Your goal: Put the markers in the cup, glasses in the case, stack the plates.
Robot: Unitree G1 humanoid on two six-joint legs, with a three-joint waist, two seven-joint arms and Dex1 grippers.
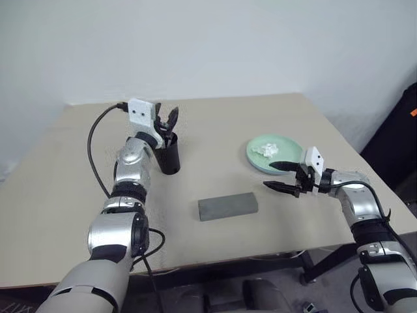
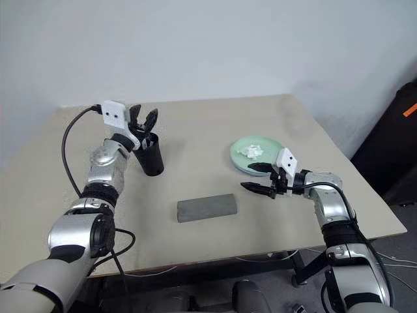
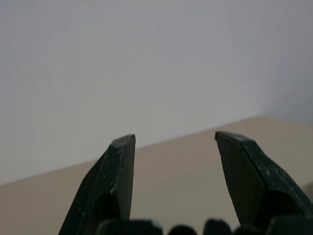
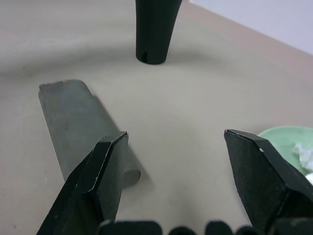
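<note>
From the head camera I see the left gripper (image 1: 171, 120) spread wide and empty just above the rim of the black tapered plastic cup (image 1: 171, 156), which stands upright on the beige table (image 1: 58, 169). The flat grey rectangular case (image 1: 227, 206) lies closed nearer me, between both arms. My right gripper (image 1: 281, 177) hangs with its fingers parted, holding nothing, just beside the pale mint green plate (image 1: 276, 154) carrying a crumpled white tissue (image 1: 266, 150).

In the left wrist view, I see its fingers (image 3: 110, 181) apart over bare tabletop.

In the right wrist view, the case (image 4: 76, 122) sits beside one finger, the cup (image 4: 154, 32) farther off.
</note>
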